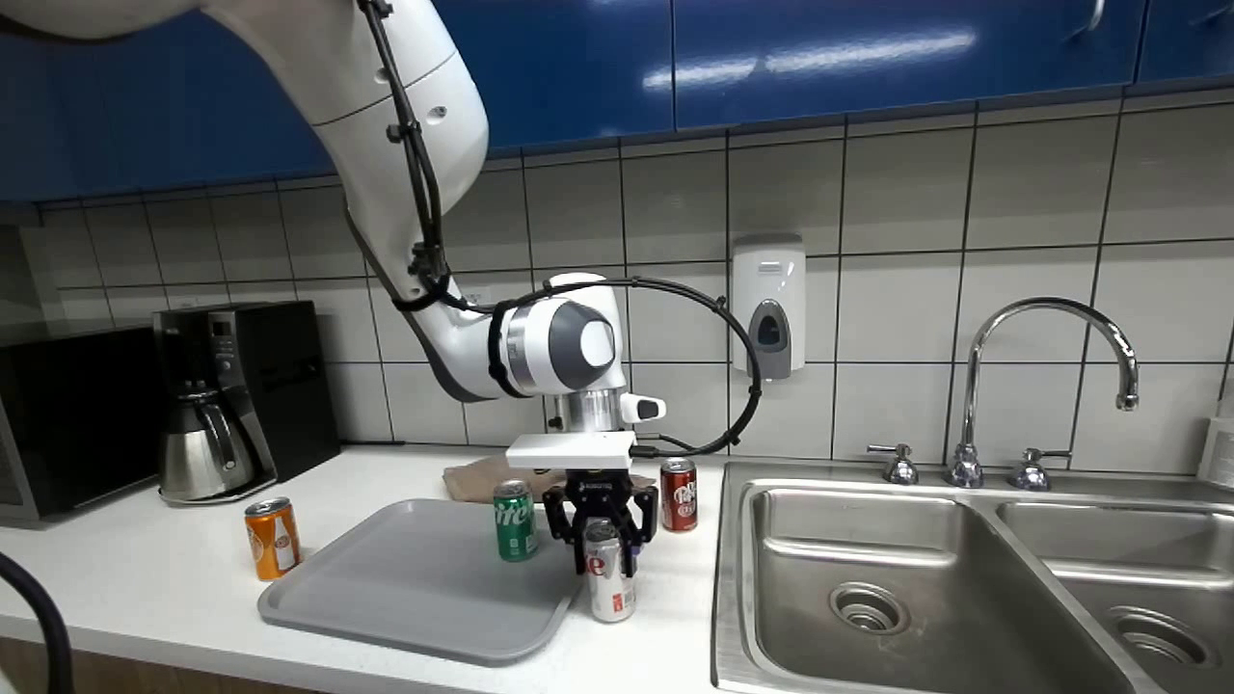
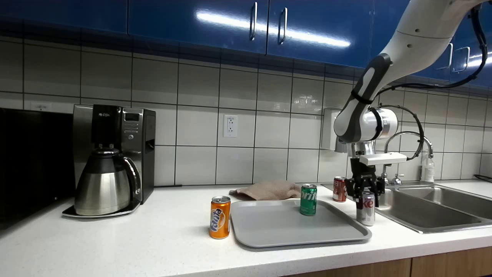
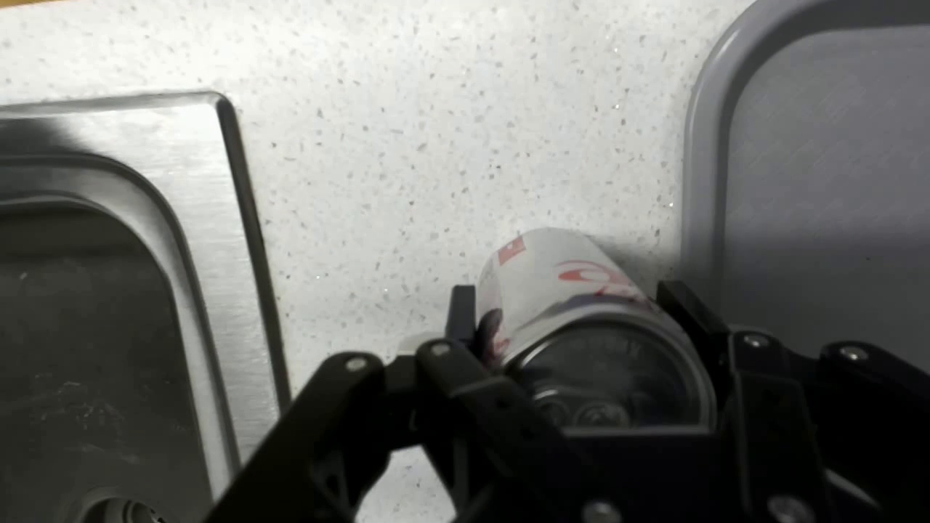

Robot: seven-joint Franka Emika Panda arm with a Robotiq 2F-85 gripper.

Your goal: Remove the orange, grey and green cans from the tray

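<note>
- Grey can (image 1: 610, 584): held between the fingers (image 3: 462, 312), one on either side of its body, so the gripper (image 1: 605, 569) looks to be grasping it; how hard it presses cannot be told.
- Its base is down at the counter (image 3: 407, 145), below the fingers and off the tray (image 3: 828, 145), whose rim runs just beside the nearer finger; the sink (image 3: 192, 145) lies past the opposite finger. Whether the counter bears its full weight does not show.
- Handling, as a judgement: thin smooth metal, apt to slip under a light or damp grip; firm and fairly heavy if full, light and easily dented if empty. Its fill cannot be seen.
- Best hold: the straight wall at mid-body, fingers squarely opposed, not the tapered end.
- Long axis: near upright, roughly in line with the fingers, perhaps leaning slightly; lid (image 3: 610, 378) up, printed letters showing between the fingers in both exterior views.
- Green can (image 2: 308, 200): upright on the tray, near the fingers, lid up; should handle alike, and seems the one left to remove.
- Orange can (image 2: 220, 217): upright, well apart from the fingers across the tray, just beside its rim.
</note>
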